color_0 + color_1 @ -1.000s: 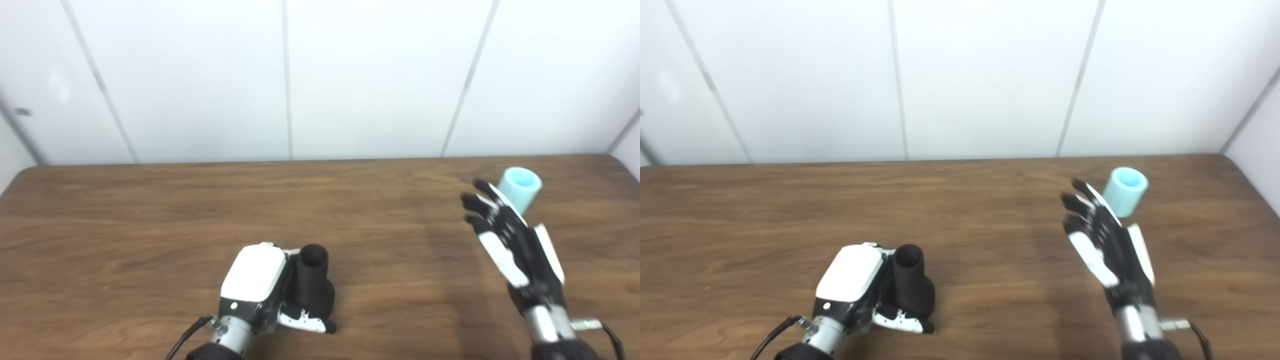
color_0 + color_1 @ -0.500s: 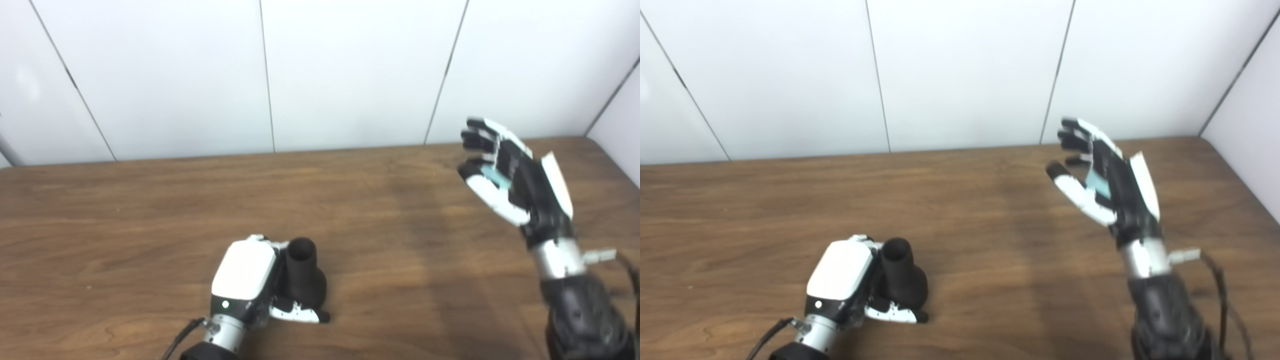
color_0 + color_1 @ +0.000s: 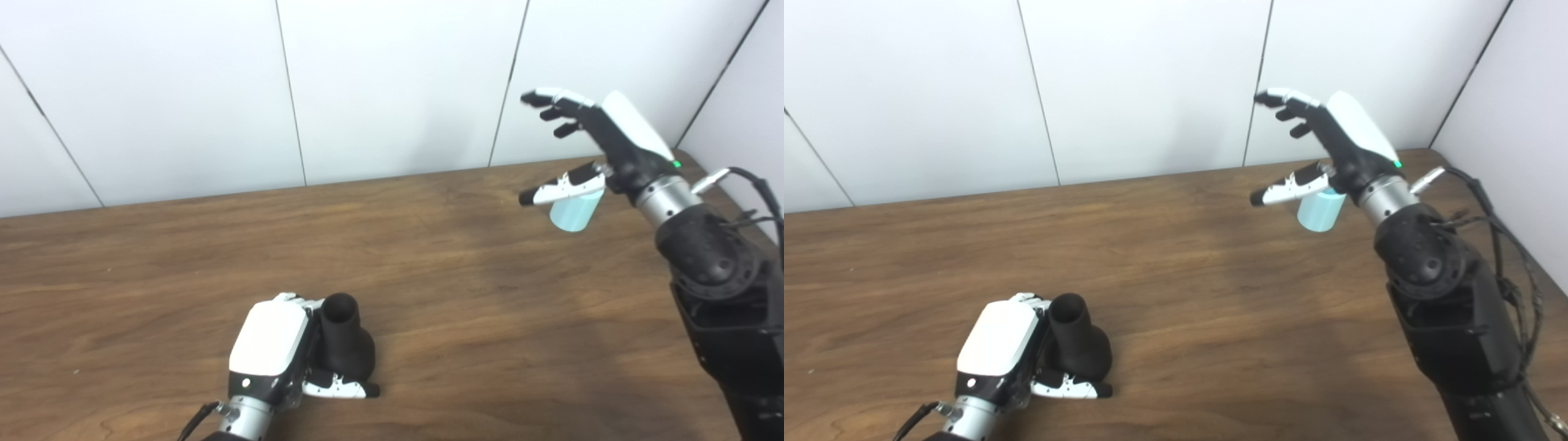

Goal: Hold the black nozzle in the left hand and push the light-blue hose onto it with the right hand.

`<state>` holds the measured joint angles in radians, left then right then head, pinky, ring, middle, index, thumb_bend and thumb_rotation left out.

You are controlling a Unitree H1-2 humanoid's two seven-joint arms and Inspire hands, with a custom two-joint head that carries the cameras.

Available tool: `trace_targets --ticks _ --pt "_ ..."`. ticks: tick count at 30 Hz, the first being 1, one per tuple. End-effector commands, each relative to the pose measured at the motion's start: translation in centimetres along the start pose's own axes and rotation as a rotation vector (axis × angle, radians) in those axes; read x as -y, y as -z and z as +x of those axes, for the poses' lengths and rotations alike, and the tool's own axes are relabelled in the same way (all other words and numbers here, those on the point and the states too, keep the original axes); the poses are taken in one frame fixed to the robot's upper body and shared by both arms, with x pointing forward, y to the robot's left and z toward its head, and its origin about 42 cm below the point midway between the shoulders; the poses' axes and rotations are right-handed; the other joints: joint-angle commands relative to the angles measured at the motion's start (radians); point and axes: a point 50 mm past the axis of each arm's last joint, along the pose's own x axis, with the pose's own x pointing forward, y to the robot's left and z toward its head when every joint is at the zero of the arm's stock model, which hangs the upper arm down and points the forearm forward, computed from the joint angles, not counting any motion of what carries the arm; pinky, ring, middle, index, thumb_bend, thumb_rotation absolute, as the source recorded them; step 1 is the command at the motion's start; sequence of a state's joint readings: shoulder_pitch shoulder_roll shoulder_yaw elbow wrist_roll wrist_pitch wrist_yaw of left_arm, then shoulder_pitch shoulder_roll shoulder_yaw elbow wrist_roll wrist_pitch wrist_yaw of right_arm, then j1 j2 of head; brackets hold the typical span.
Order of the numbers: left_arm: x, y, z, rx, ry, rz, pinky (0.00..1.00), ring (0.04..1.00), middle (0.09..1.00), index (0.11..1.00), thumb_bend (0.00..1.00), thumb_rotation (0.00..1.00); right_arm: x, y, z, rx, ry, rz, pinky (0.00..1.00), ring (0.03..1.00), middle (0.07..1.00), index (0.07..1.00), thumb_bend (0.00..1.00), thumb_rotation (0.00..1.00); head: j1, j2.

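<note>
The black nozzle (image 3: 344,340) stands upright near the front of the wooden table (image 3: 429,263), its narrow open end up. My left hand (image 3: 278,346) is wrapped around its wide base, fingers behind and thumb across the front. The light-blue hose (image 3: 572,211), a short tube, stands at the table's far right. My right hand (image 3: 597,138) hovers above and just over it, palm down, fingers spread toward the wall and thumb reaching left over the hose's top. I see no grip on the hose.
White panelled walls (image 3: 392,86) close off the back and the right side of the table. The right forearm and its loose cables (image 3: 744,196) rise along the right edge. Bare wood lies between the two hands.
The camera has swung to the right. My right hand has risen and gone past the hose, turning from palm sideways to palm down over it. The left hand keeps its hold on the nozzle.
</note>
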<state>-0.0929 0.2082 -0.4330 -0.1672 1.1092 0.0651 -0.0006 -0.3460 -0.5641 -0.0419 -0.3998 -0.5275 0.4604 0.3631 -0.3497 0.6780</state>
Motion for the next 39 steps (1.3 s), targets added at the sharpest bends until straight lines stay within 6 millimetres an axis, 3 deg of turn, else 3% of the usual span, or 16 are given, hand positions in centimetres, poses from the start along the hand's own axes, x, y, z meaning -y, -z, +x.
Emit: trace_targets --ticks 1,4,12,16,19,23,29,33,36,37,38,39 --pt "-0.1 1.0 -0.2 -0.019 0.012 0.021 0.74 0.571 0.471 0.495 0.53 0.0 2.3 0.1 1.7 0.037 0.042 -0.117 0.74 0.833 0.855 0.818 0.88 0.01 -0.003 0.0" --pt "-0.2 1.3 -0.2 -0.029 0.011 0.019 0.72 0.567 0.465 0.496 0.53 0.0 2.1 1.1 3.3 0.01 0.013 -0.203 0.71 0.817 0.832 0.804 0.95 0.0 -0.015 -0.002" --pt "-0.7 1.9 -0.5 -0.038 0.024 0.034 0.71 0.557 0.458 0.499 0.53 0.0 2.3 3.9 6.3 -0.087 -0.06 -0.355 0.8 0.871 0.844 0.809 0.95 0.02 -0.028 -0.004" --pt "-0.7 1.9 -0.7 -0.039 0.029 0.035 0.7 0.545 0.443 0.502 0.52 0.0 2.3 5.1 7.7 -0.141 -0.091 -0.418 0.88 0.906 0.854 0.815 0.96 0.08 -0.028 -0.001" --pt "-0.8 2.0 -0.8 -0.04 0.037 0.044 0.71 0.558 0.455 0.5 0.53 0.0 2.4 5.6 8.5 -0.179 -0.095 -0.442 0.94 0.939 0.869 0.819 0.97 0.06 -0.03 -0.001" --pt "-0.7 2.1 -0.9 -0.04 0.04 0.041 0.71 0.554 0.446 0.5 0.53 0.0 2.4 6.5 9.5 -0.219 -0.116 -0.489 0.93 0.951 0.875 0.818 0.96 0.06 -0.033 -0.001" --pt "-0.6 2.2 -0.7 -0.047 0.048 0.045 0.72 0.559 0.451 0.499 0.53 0.0 1.8 8.6 10.7 -0.276 -0.177 -0.598 0.94 0.955 0.882 0.805 0.97 0.17 -0.036 -0.003" --pt "-0.7 2.2 -0.8 -0.05 0.041 0.041 0.71 0.559 0.462 0.497 0.53 0.0 1.4 9.6 10.7 -0.308 -0.173 -0.545 0.9 0.932 0.875 0.801 0.98 0.16 -0.021 0.001" --pt "-0.6 2.3 -0.8 -0.052 0.042 0.039 0.7 0.557 0.464 0.496 0.53 0.0 1.1 10.0 10.5 -0.307 -0.162 -0.519 0.81 0.88 0.857 0.782 0.98 0.14 -0.021 0.001" --pt "-0.6 2.3 -0.8 -0.051 0.043 0.039 0.7 0.558 0.464 0.496 0.53 0.0 1.1 10.1 10.5 -0.306 -0.157 -0.5 0.75 0.854 0.846 0.774 0.98 0.13 -0.021 0.001" --pt "-0.6 2.3 -0.8 -0.051 0.043 0.04 0.71 0.559 0.465 0.496 0.53 0.0 1.0 10.2 10.5 -0.306 -0.155 -0.484 0.61 0.757 0.805 0.766 0.97 0.1 -0.022 0.002" --pt "-0.6 2.3 -0.8 -0.052 0.046 0.04 0.71 0.561 0.467 0.495 0.53 0.0 0.9 10.2 10.4 -0.309 -0.157 -0.473 0.57 0.725 0.793 0.764 0.97 0.09 -0.022 0.002"
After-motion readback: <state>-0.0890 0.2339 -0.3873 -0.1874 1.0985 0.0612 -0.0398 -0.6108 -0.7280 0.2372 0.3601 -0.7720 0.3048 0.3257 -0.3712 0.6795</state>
